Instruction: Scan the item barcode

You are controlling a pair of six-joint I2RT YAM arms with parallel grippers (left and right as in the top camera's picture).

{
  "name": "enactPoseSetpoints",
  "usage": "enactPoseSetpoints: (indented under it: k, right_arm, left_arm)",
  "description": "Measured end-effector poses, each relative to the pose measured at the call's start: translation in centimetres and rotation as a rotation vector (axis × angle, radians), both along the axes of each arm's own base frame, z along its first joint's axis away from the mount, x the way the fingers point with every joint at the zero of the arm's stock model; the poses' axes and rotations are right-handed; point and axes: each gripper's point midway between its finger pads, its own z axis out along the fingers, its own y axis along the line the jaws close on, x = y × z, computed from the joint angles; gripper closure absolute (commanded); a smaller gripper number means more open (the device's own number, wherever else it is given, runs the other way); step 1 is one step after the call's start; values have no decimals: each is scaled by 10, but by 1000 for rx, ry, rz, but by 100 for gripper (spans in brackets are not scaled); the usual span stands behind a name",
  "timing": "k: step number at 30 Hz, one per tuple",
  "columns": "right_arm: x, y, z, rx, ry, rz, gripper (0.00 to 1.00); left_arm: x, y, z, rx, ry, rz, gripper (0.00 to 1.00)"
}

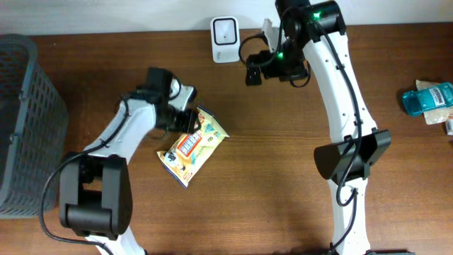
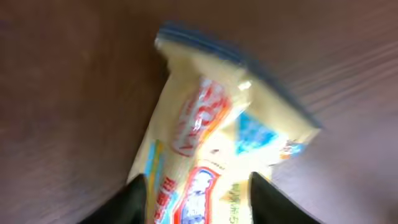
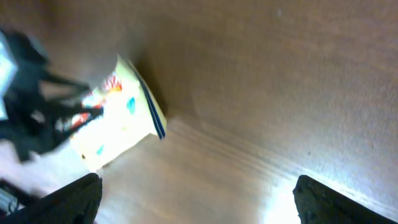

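Overhead: one snack packet point(image 1: 192, 146) lies on the tabletop point(image 1: 283, 184), centre-left; one white scanner point(image 1: 225, 30), one grey basket point(image 1: 21, 113) and one blue item point(image 1: 428, 98) are placed well apart from it.

Left wrist: the packet is below the left fingers point(image 2: 134, 202); it is not gripped.

Right wrist: the right fingers point(image 3: 74, 199) are spread wide, empty.
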Motion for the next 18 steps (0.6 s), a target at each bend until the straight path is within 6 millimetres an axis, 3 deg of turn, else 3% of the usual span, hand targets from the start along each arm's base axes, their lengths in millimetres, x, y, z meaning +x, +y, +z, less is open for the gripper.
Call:
enactPoseSetpoints:
  k: [2, 4, 6, 10, 14, 18]
  right_arm:
    - [-3, -1, -2, -6, 9, 17, 1]
    - [-5, -1, -9, -12, 26, 29, 10]
    - [-6, 2, -23, -21, 53, 44, 11]
    - [-9, 21, -59, -18, 96, 87, 12]
    - [-27, 62, -114, -20, 133, 184, 11]
    - [-28, 93, -150, -6, 80, 247, 11]
  left_arm:
    - [8, -4, 24, -13, -17, -17, 22]
    - [9, -5, 47, -15, -1, -21, 1]
    - [8, -1, 62, 7, 19, 7, 1]
    - [-3, 39, 57, 205, 115, 228, 1]
    - [-7, 84, 55, 400, 136, 511, 1]
    - [-6, 102, 56, 436, 134, 614, 1]
